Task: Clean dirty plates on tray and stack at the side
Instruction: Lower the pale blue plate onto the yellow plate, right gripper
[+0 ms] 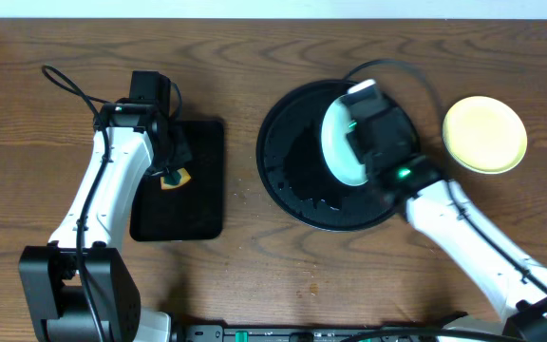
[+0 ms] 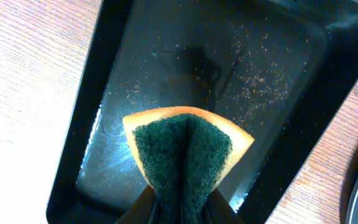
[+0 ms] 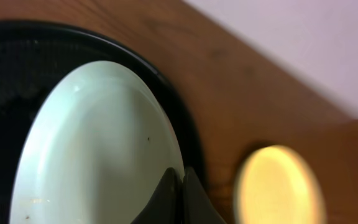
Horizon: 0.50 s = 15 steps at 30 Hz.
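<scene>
Open table (image 1: 240, 195) separates the rectangular tray (image 1: 198, 201) from the round tray (image 1: 288, 180), whose right half the right arm (image 1: 463, 223) and tilted mint plate (image 1: 335, 142) block.

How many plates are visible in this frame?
2. A pale mint plate is held at its rim by the right gripper over the round black tray; a yellow plate sits on the table beside the tray. Others may be hidden under the arm.

You see a grained wooden bench (image 1: 254, 285), a glossy black rectangular tray (image 2: 260, 50), a rough green-faced sponge (image 2: 182, 155) and a smooth mint plate (image 3: 98, 143).
</scene>
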Motion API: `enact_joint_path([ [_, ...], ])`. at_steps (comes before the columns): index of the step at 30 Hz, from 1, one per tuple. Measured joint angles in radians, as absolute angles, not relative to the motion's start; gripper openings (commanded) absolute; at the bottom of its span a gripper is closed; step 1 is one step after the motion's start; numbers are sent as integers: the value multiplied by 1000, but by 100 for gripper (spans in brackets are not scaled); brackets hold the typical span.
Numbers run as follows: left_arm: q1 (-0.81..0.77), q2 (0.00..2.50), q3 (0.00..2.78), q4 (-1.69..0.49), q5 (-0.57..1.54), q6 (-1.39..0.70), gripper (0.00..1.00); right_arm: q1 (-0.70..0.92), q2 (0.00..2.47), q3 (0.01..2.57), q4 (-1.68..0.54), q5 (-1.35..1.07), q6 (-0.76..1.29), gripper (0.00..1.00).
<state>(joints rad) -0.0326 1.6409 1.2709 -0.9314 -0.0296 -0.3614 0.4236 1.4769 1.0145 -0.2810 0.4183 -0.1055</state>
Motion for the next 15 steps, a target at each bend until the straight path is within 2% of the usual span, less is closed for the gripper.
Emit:
enact_joint_path([
  [6, -33, 1641, 1271, -931, -30, -359, 51, 95, 1477, 1015, -251, 1, 50, 1],
  [7, -33, 1641, 1271, -931, -30, -359, 60, 36, 1477, 1015, -239, -48, 67, 1],
  [9, -33, 1641, 1271, -932, -29, -354, 71, -69, 1477, 1015, -216, -113, 93, 1],
  [13, -33, 1641, 1271, -932, -30, -360, 81, -255, 1477, 1015, -198, -149, 128, 1],
  [15, -33, 1641, 1271, -931, -30, -362, 82, -332, 1477, 1015, -180, -138, 142, 1],
])
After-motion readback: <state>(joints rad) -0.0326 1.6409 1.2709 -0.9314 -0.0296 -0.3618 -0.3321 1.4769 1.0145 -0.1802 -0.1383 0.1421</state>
